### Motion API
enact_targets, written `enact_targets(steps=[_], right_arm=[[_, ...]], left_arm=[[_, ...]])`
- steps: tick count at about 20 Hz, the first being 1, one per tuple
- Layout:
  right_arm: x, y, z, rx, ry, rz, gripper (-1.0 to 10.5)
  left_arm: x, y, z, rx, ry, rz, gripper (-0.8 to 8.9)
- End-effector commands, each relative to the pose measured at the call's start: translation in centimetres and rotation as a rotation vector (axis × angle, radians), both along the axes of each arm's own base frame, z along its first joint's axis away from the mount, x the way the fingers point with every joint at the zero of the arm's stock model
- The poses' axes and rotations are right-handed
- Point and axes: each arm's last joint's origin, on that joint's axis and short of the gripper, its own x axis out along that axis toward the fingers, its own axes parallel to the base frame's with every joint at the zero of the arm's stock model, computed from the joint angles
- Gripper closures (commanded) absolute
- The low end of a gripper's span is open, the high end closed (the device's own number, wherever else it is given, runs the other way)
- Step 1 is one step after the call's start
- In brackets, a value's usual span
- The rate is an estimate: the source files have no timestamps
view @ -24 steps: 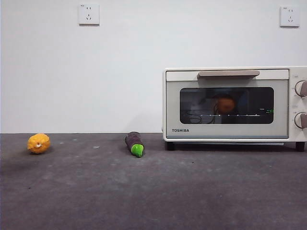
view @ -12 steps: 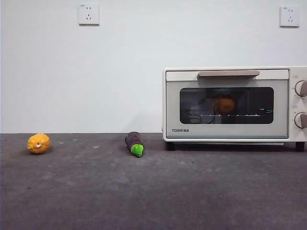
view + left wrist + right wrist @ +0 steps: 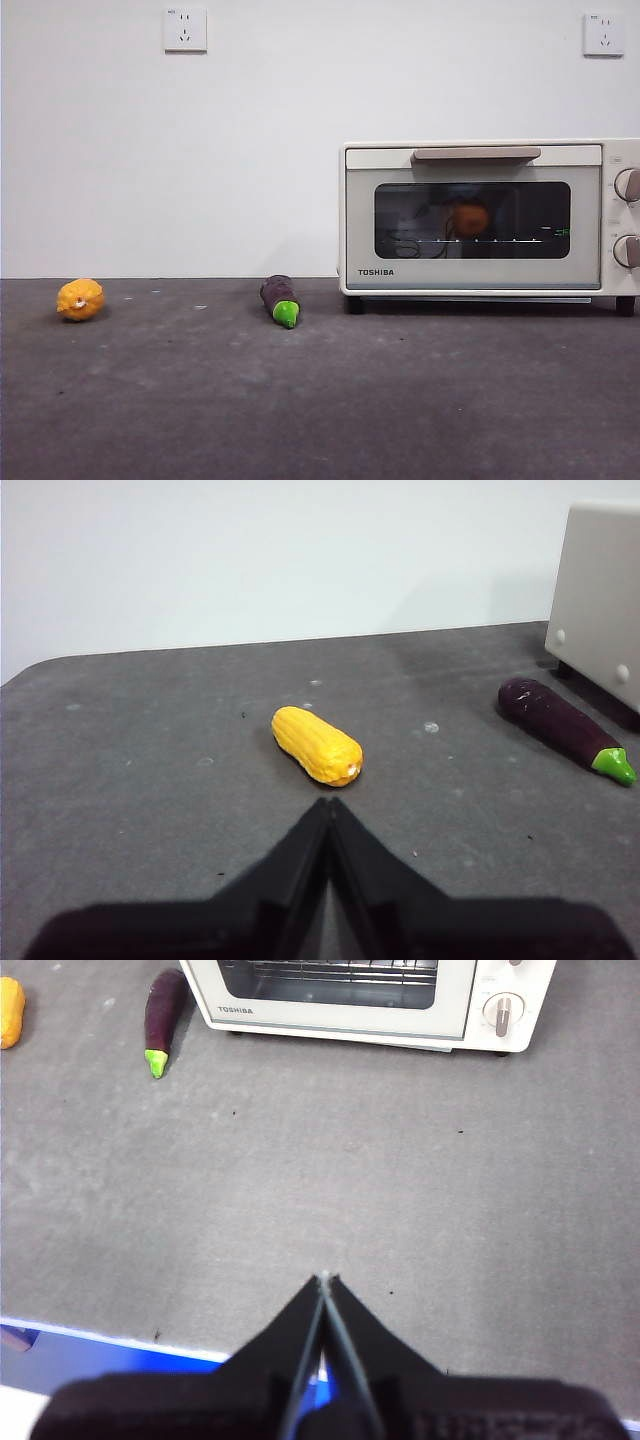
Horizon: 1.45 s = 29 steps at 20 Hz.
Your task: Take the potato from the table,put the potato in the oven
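The potato [image 3: 471, 217] sits on the rack inside my oven [image 3: 480, 215], behind its closed glass door at the table's [image 3: 320, 400] far right. My right gripper [image 3: 323, 1280], jaws pressed together, hangs nearer, facing that door; my left gripper [image 3: 329, 803], likewise closed, points at the corn [image 3: 316, 745].

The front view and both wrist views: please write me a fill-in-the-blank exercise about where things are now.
1. The roundish orange-brown potato sits inside the cream TOSHIBA toaster oven, whose dark glass door is ____.
2. The dark purple eggplant has a ____ tip.
3. The yellow corn cob lies on the dark grey ____.
4. Both the left claw and the right claw are ____.

Missing words: shut; green; table; shut
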Motion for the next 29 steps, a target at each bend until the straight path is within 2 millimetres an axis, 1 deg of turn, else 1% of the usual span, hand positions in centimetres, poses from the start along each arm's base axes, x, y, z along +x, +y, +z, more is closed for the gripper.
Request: enact_targets(steps=[1, 8, 16, 19, 29], right_arm=[[-0.1, -0.1, -0.3, -0.008, 0.017, -0.006, 9.5], [-0.1, -0.1, -0.3, -0.007, 0.017, -0.006, 9.5], [-0.1, -0.1, -0.3, -0.008, 0.017, -0.006, 9.5], [-0.1, -0.1, -0.3, -0.007, 0.017, -0.006, 9.5], [-0.1, -0.1, -0.3, -0.008, 0.017, -0.006, 9.5]], left_arm=[[0.1, 0.0, -0.6, -0.011, 0.021, 0.007, 8.17], [0.1, 0.3, -1.7, -0.013, 0.095, 0.108, 8.17], [0.1, 0.3, -1.7, -0.014, 0.095, 0.104, 8.17], [0.1, 0.2, -1.6, -0.026, 0.09, 0.072, 8.17], [0.1, 0.2, -1.7, -0.026, 0.099, 0.075, 8.17]])
